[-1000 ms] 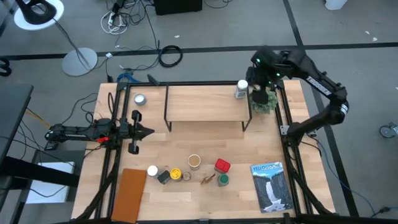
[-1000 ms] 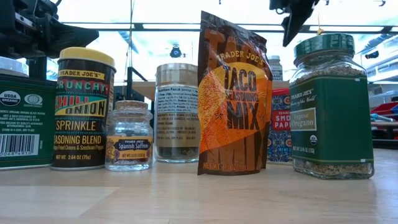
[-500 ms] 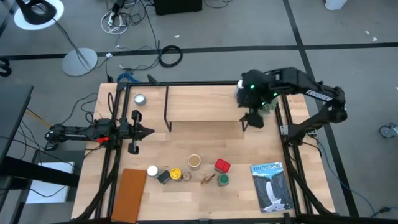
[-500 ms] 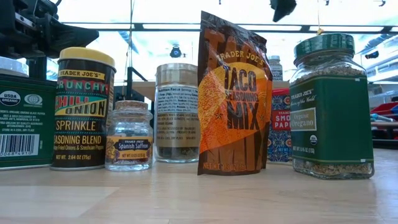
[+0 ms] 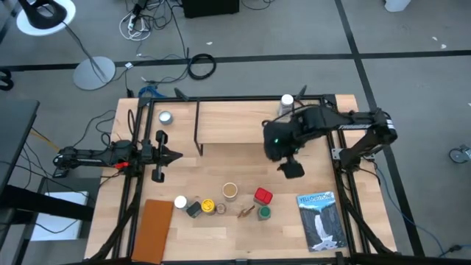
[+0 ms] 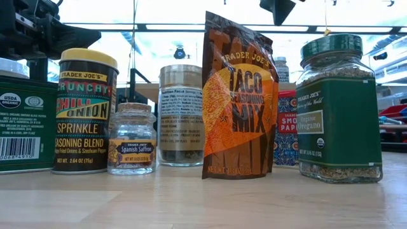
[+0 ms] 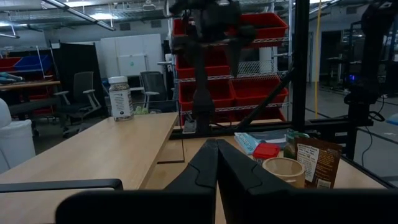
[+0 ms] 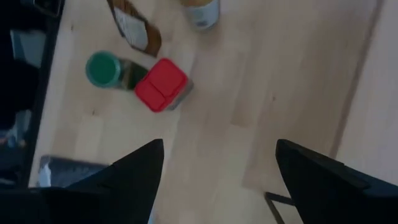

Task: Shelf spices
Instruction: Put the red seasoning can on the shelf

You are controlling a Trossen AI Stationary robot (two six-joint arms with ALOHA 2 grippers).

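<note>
Done: one white-capped clear spice jar (image 5: pixel 286 101) stands on the light wooden plank shelf with thin black legs (image 5: pixel 235 121), at its far right corner.
Left: the other spices (image 5: pixel 221 204), jars and a brown packet, sit clustered on the wooden surface (image 5: pixel 221 235) in front.
My right end effector (image 5: pixel 291 168): wide open, empty, above the surface near the red-topped tin (image 8: pixel 160 84).
My left end effector (image 5: pixel 175 155): closed, empty, parked at the left side.

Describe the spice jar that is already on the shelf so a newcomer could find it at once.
Start at the shelf, the low wooden-topped rack at the table's far edge. The jar stands alone at that plank's far right corner, clear with a white cap. Every other spice sits in the cluster near the table's front edge, so this is the only one on the rack.
</note>
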